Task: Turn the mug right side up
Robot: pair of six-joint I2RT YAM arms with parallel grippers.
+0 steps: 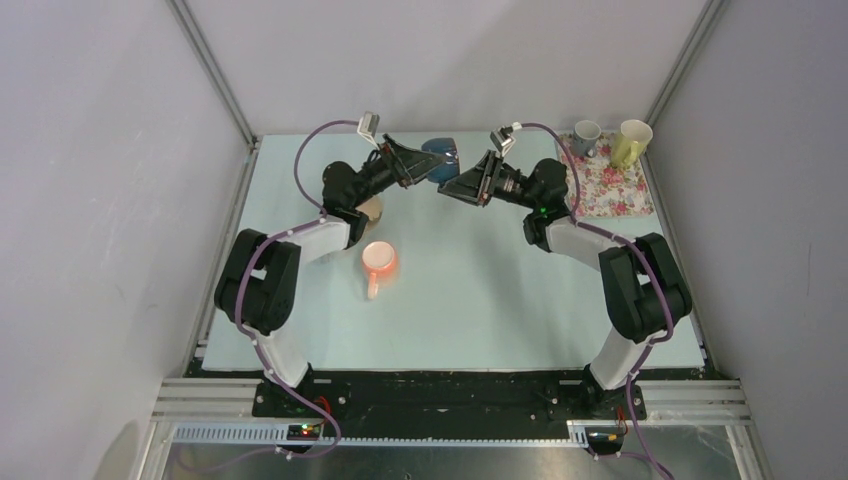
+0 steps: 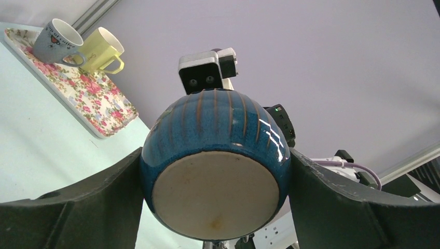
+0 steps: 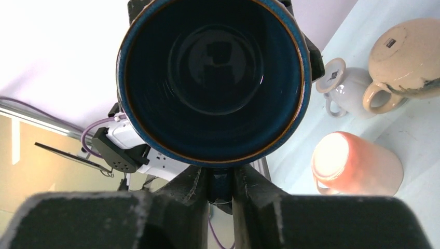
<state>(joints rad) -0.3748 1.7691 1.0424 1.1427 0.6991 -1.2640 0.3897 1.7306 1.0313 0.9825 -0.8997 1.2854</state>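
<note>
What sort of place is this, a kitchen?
Probably a robotics test lab: left arm and right arm bolted to a table, both holding a blue mug, inside bare walls on an aluminium frame.

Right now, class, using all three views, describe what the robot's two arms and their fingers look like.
The left arm and right arm match: bulky black joint housings joined by white links. A lilac cable loops along each, and a small pale camera box sits at each wrist. The fingers are broad and matt black.
</note>
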